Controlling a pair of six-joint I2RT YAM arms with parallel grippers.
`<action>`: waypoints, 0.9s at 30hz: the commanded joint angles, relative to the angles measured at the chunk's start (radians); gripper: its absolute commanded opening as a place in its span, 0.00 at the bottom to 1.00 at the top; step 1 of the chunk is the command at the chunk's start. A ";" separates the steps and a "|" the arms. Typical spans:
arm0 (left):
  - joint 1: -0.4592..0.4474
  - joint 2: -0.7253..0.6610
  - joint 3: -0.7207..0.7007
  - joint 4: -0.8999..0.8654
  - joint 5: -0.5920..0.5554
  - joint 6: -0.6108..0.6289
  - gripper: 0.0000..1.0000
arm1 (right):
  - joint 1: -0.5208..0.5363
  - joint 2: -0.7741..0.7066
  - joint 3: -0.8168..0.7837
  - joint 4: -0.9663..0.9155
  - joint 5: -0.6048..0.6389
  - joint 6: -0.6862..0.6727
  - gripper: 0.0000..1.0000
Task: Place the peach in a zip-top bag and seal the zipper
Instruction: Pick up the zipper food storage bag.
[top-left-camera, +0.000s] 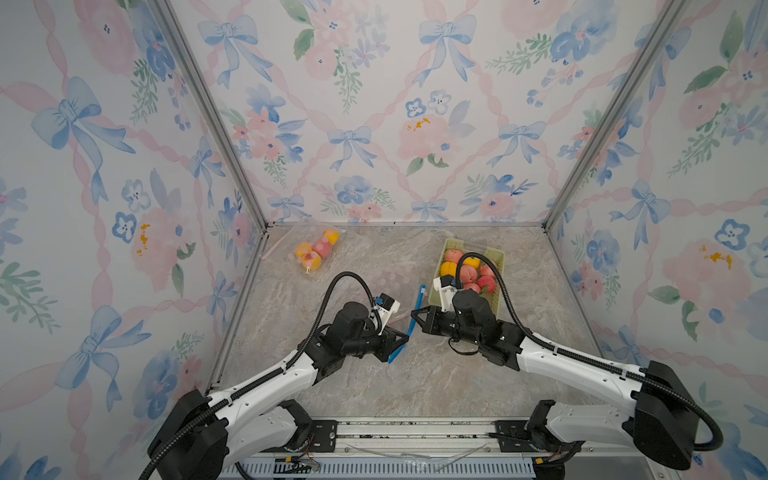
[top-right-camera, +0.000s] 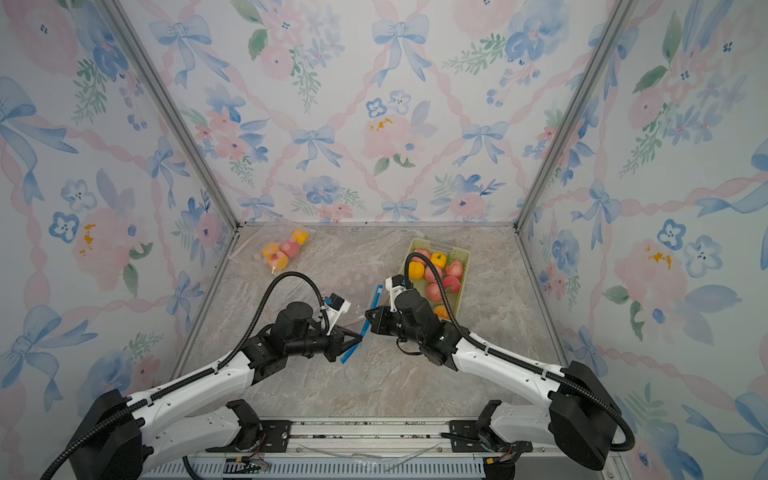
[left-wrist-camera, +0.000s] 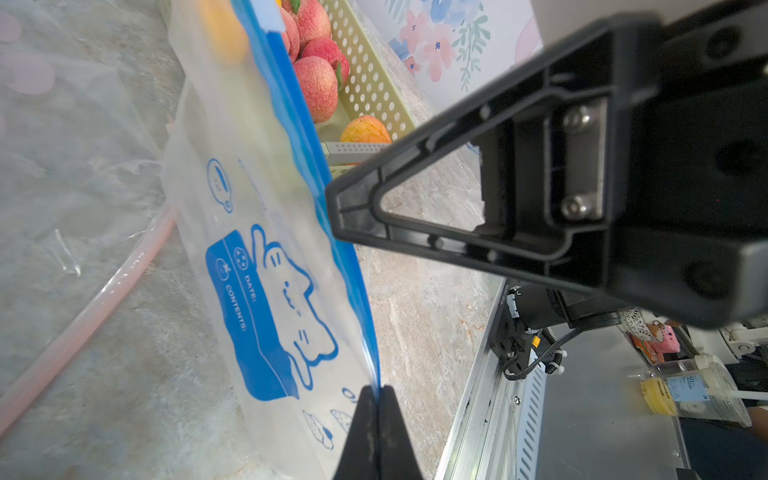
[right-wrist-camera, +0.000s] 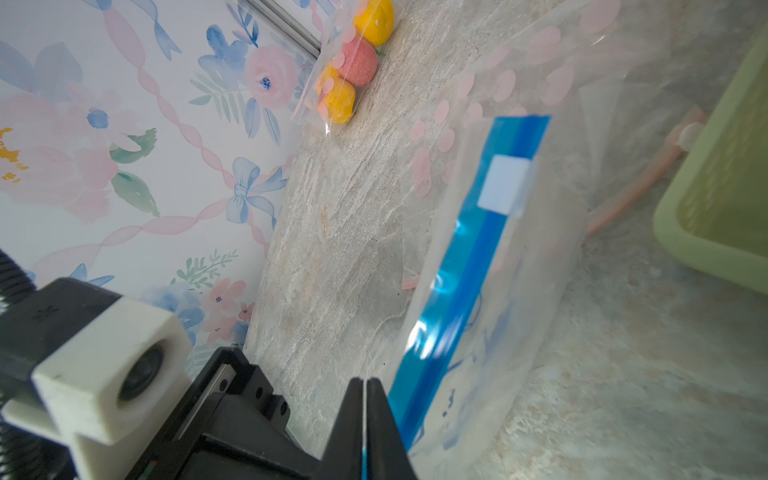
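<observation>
Left claw (left-wrist-camera: 379, 411) and right claw (right-wrist-camera: 364, 411) pinch zip-top bag (left-wrist-camera: 249, 187)

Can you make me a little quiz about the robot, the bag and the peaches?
1. True or false: the left gripper pinches the blue zipper strip of the zip-top bag.
2. Where do the unbagged peaches lie? A: in the green basket; B: on the bare tabletop; C: on the metal rail.
3. Fill in: the zipper's slider is ___ in colour.
Key: 1 true; 2 A; 3 white.
</observation>
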 joint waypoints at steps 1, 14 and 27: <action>0.006 -0.011 0.020 0.016 -0.002 0.020 0.00 | -0.026 -0.071 -0.030 -0.024 0.018 0.008 0.17; 0.006 0.018 0.057 -0.004 0.106 0.101 0.00 | -0.123 -0.160 -0.094 -0.036 -0.033 0.013 0.51; 0.005 0.055 0.091 -0.061 0.122 0.152 0.00 | -0.103 -0.030 0.001 -0.011 -0.079 -0.013 0.41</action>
